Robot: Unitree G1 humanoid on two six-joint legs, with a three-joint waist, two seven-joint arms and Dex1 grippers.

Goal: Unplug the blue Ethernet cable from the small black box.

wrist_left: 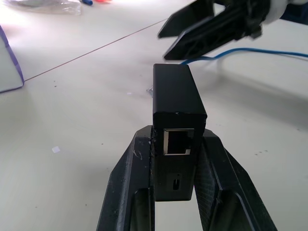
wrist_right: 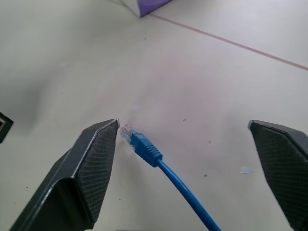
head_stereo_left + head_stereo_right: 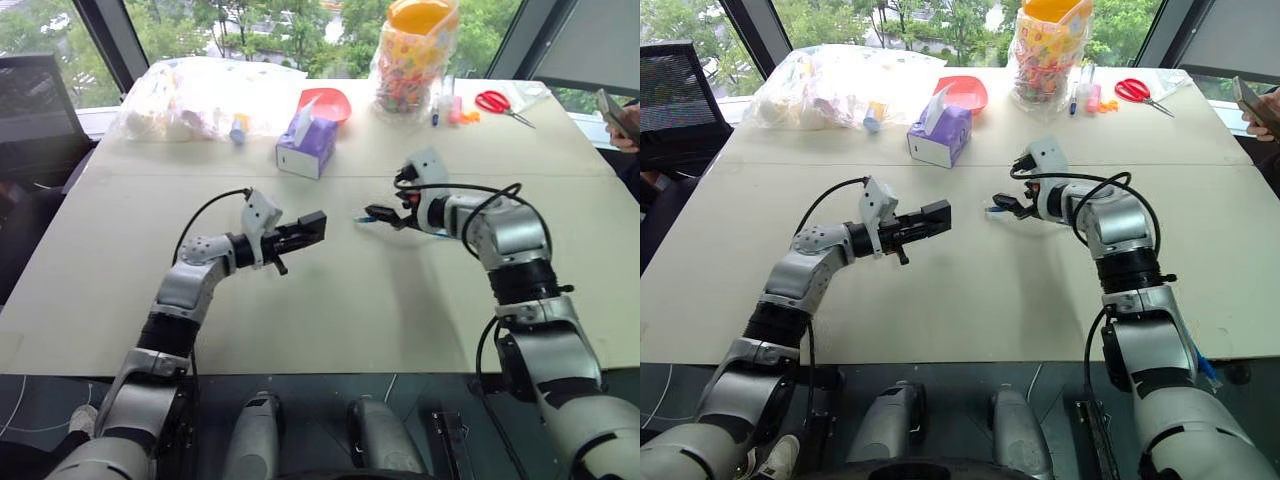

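My left pincer (image 1: 175, 192) clamps the box (image 1: 177, 120) above the worktop (image 3: 330, 300), socket empty; the cable (image 2: 144, 149) lies freed between my right pincer's (image 2: 192, 144) spread fingers, so I'd withdraw gently.

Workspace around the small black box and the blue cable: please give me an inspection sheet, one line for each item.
Surface: pale table, seam lines across it.
Job's things: small black box clamped in the left pincer, socket empty; blue Ethernet cable unplugged, its clear plug beside one finger of the right pincer.
Clutter: purple tissue box, red bowl, plastic bag, jar of colourful items, red scissors, all at the far edge.
Grippers: left pincer shut on the box; right pincer open.
Cables: black arm cables.
Surroundings: windows, trees outside; a person's hand with a phone.
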